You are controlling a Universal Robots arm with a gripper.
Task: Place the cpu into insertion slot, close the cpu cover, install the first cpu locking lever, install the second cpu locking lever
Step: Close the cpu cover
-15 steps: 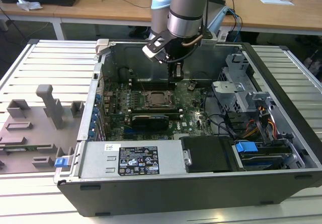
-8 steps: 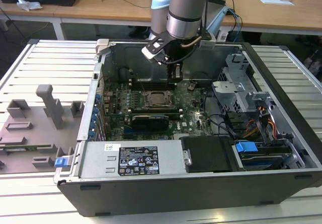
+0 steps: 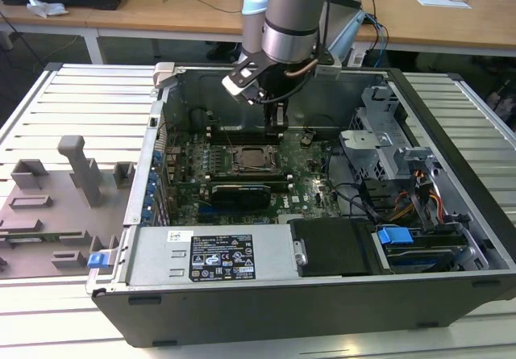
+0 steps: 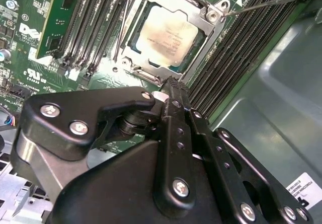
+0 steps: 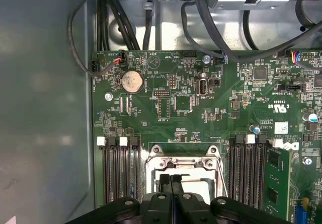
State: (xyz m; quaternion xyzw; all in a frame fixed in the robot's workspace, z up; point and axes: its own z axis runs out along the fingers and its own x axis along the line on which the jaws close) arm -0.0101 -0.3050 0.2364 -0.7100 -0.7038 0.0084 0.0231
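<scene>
Already seated cpu (image 4: 168,35), fingers (image 4: 175,110) together just beside

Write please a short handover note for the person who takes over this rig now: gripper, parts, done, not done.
Gripper: shut, nothing seen between the fingers, tips close over the edge of the insertion slot.
The cpu lies in the slot, and the cpu cover lies flat over it, so both steps look done.
Left: one locking lever sticks out away from the socket and seems unlatched. I cannot tell the state of the other lever.
</scene>
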